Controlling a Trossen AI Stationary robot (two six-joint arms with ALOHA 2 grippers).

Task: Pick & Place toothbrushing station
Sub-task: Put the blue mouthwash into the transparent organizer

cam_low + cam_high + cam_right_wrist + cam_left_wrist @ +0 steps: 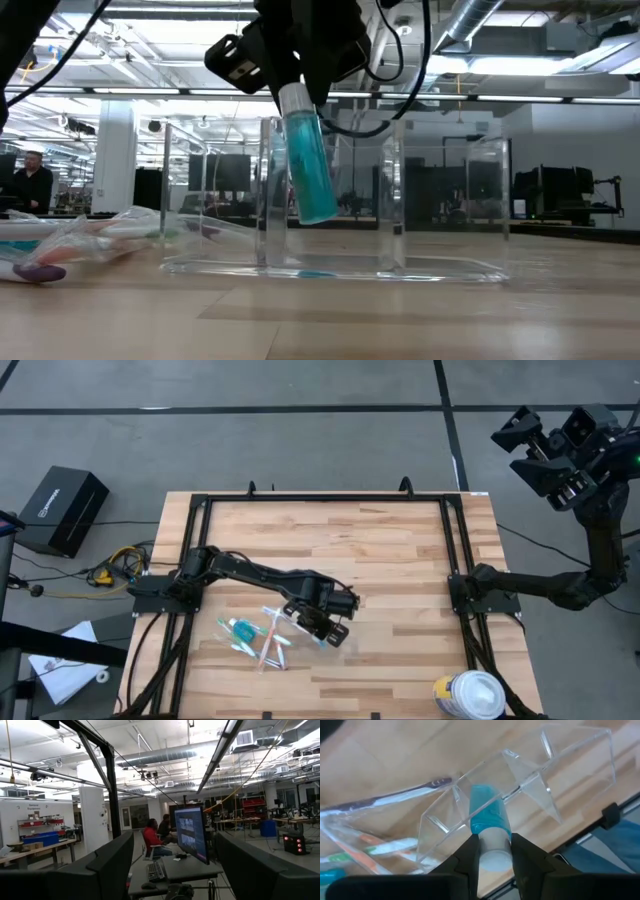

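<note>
On my left side of the table a loose pile of toothbrushes and small teal tubes lies on the wood, some in clear wrapping. Just beside the pile, toward the middle, my left gripper hangs over the clear plastic holder, its fingers clamped on the white cap end of a teal tube. The tube points down, slightly tilted, with its teal end inside one of the holder's compartments, above the holder's floor. The holder stands upright on the table. Near the front right corner sits a round white-lidded canister. My right gripper is raised well off the table's far right corner, fingers spread wide and holding nothing, facing the room where people sit at desks.
</note>
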